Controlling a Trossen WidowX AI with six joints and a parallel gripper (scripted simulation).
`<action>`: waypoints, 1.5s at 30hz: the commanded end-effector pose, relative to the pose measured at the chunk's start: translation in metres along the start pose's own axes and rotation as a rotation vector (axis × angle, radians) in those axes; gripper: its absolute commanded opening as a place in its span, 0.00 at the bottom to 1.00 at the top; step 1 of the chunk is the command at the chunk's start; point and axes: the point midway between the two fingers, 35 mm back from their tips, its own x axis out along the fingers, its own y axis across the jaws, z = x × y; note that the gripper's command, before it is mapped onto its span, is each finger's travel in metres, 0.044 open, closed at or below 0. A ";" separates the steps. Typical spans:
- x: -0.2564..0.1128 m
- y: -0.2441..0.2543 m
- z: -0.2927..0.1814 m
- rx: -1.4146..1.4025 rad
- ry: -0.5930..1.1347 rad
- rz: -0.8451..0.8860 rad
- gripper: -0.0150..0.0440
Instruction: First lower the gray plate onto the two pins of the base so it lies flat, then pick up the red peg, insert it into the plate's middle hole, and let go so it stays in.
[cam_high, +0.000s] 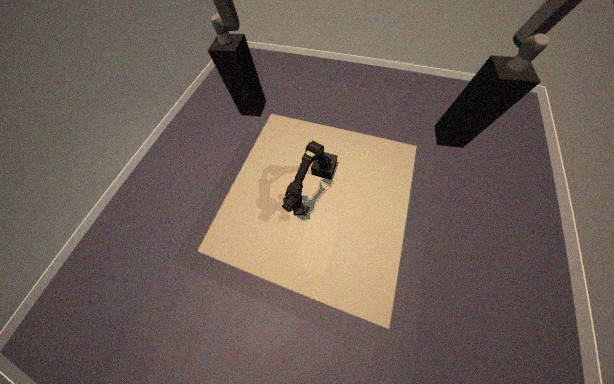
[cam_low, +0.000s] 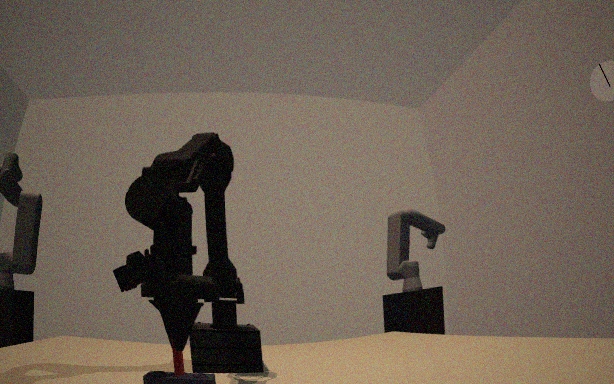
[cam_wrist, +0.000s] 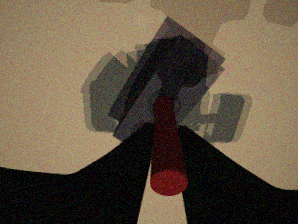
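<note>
My gripper (cam_low: 178, 349) (cam_wrist: 165, 131) points down, shut on the upright red peg (cam_low: 178, 364) (cam_wrist: 169, 155). The peg's lower end is over the middle of the gray plate (cam_wrist: 134, 119), at or just above its top. Whether the tip has entered the middle hole cannot be told. The plate lies on the base in the wrist view, and the two show as one low dark block (cam_low: 202, 379) at the bottom edge of the exterior view. Shadow covers much of the plate and hides the hole and pins. In the top view the arm hides these parts.
The arm's own base (cam_high: 326, 166) (cam_low: 226, 348) stands behind the block on the pale table top (cam_high: 350, 240). Two dark pedestals (cam_high: 239, 77) (cam_high: 485, 102) carrying other arms stand beyond the table top. The arm's shadows fall around the plate.
</note>
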 end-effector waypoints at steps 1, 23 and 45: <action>0.000 0.000 0.000 0.000 -0.001 0.001 0.25; -0.001 0.000 0.000 0.000 0.000 0.001 0.51; -0.007 -0.004 -0.001 0.001 0.004 -0.001 0.51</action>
